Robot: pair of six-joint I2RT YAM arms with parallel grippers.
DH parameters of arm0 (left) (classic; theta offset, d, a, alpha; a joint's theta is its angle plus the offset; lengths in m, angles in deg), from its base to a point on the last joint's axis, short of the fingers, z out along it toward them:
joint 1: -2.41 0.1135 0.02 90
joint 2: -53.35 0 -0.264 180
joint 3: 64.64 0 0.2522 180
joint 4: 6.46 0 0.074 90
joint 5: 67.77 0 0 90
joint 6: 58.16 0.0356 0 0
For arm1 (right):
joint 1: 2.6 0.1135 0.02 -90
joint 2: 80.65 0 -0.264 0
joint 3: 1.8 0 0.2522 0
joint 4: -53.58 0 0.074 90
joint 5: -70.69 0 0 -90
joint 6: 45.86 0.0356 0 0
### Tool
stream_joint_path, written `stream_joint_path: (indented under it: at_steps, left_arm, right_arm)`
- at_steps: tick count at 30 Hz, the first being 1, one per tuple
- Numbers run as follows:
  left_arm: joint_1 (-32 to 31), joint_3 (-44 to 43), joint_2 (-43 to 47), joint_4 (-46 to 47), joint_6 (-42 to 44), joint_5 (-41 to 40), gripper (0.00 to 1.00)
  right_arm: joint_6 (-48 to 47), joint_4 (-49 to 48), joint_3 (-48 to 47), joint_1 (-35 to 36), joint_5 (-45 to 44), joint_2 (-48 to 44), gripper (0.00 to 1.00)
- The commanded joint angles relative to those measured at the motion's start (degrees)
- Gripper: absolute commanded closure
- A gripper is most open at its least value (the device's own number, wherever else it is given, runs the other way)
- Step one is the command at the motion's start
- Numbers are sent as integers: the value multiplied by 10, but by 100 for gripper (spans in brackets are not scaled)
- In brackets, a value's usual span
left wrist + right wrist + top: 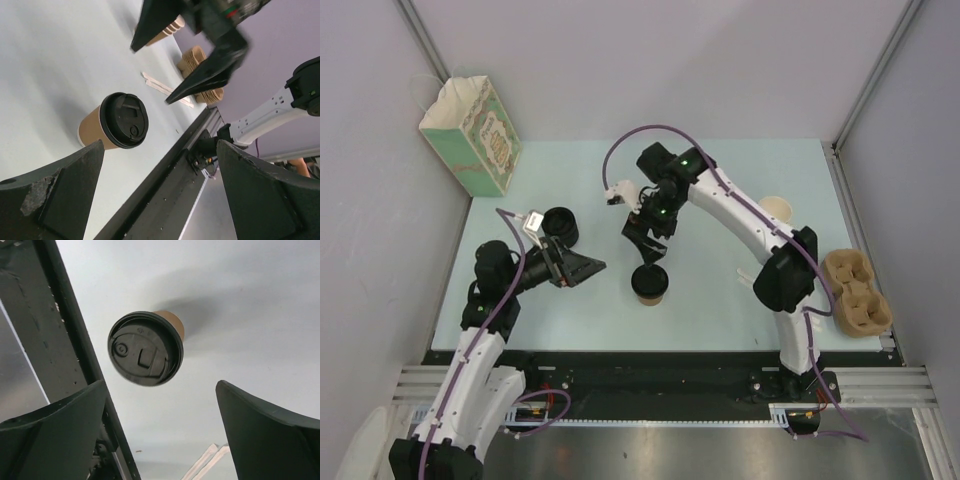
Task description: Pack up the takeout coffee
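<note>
- Walls [620, 60] plain grey, closing off the far side and both flanks; nothing more of the room in view.
- Surface [720, 310] pale blue-green and matte, with a black rail along the near edge.
- Right arm [740, 215] stretched over the centre, right fingers [60, 440] spread wide straight above the coffee [649, 283], touching nothing; probably placed for a grasp from the top.
- Left arm [475, 350] low at the left, left fingers [60, 200] wide apart too, empty, aimed sideways at the coffee; likely on standby.
- Bag [470, 135] upright in the far left corner, mouth up; a likely place for packing.
- Carrier [857, 292] of moulded pulp at the right edge, wells vacant; the other likely place.
- Cups [777, 208] stacked behind the right arm, lids [560, 225] stacked just beyond the left fingers; supplies kept aside.
- Coffee upright, lidded, alone mid-surface toward the near edge, well apart from bag and carrier, not yet packed.
- Sticks [745, 272], perhaps stirrers, flat near the right arm's base.
</note>
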Motion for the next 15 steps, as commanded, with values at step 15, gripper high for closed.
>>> stream_joint_path:
  at_steps: [15]
  left_arm:
    - [-107, -47, -149, 133, -34, 120, 26]
  right_arm:
    - [179, -130, 349, -194, 426, -226, 17]
